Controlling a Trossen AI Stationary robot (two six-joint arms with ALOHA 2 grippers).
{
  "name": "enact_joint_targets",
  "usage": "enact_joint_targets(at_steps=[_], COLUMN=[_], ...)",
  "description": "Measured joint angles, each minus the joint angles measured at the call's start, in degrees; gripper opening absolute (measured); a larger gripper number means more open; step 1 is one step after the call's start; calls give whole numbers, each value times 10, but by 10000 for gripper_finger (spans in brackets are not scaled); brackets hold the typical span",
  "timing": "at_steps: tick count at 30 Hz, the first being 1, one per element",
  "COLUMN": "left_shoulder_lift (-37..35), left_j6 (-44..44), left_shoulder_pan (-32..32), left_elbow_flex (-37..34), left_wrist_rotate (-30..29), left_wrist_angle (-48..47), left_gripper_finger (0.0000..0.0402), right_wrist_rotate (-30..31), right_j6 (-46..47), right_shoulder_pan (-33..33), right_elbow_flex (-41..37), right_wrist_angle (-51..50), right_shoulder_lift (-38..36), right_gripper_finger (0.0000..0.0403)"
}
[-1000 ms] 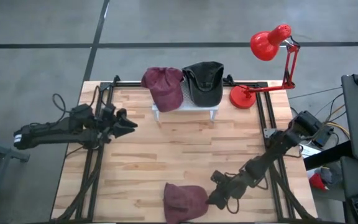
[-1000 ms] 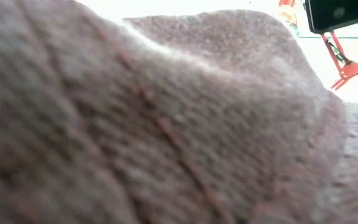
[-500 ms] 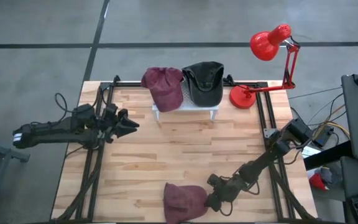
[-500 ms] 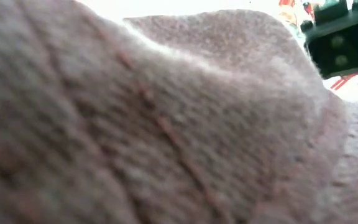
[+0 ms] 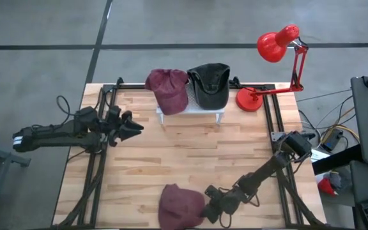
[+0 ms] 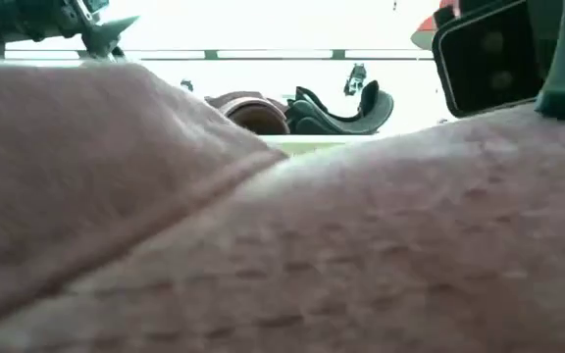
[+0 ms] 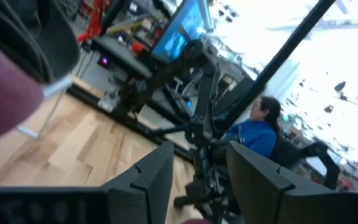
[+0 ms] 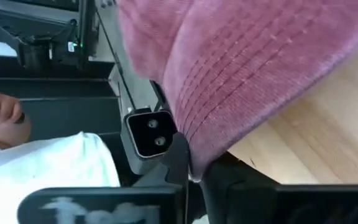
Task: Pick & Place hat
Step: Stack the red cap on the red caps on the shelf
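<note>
Landmark: white rack (image 5: 190, 112) at the table's (image 5: 171, 160) far edge.
Hat: maroon cap (image 5: 179, 206) lies on the table at the near edge, well apart from the rack.
Right gripper (image 5: 208, 206): at the cap's brim, fingers clamped together on the fabric edge, as the right wrist view shows.
Left gripper (image 5: 133, 128): waits left of the rack, fingers apart, holding nothing.
Progress: grasp looks just made; the lift, the carry to the rack and the release are still to do.
Rack load: a second maroon cap (image 5: 168, 88) and a black cap (image 5: 211, 84) already sit there.
Materials: cap is soft brushed cotton with stitched rows, limp and rounded; table is pale wood planks; rack is thin and rigid.
</note>
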Motion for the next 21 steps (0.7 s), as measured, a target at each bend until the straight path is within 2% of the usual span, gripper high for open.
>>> enact_joint_targets(at_steps=[3,8,11,16,21], left_shoulder_lift=[1,6,7,6,-9], left_j6=[-12,-24,-20,47,129], left_shoulder_pan=[0,0,0,0,0], left_elbow_flex=[0,0,0,0,32], left_wrist_rotate=[-24,-28,-23,9,44], left_wrist_angle=[19,33,45,92,94], left_gripper_finger=[163,163,163,163,163], right_wrist_rotate=[31,118,135,149,227], right_j6=[-27,-77,-112,-186,-262], right_shoulder_pan=[0,-12,-23,-36,-44], right_elbow_flex=[-9,-35,-41,-40,-38], right_wrist_angle=[-4,-19,-15,20,41], right_shoulder_lift=[-22,-78,-110,-148,-197], right_gripper_finger=[13,10,10,10,9])
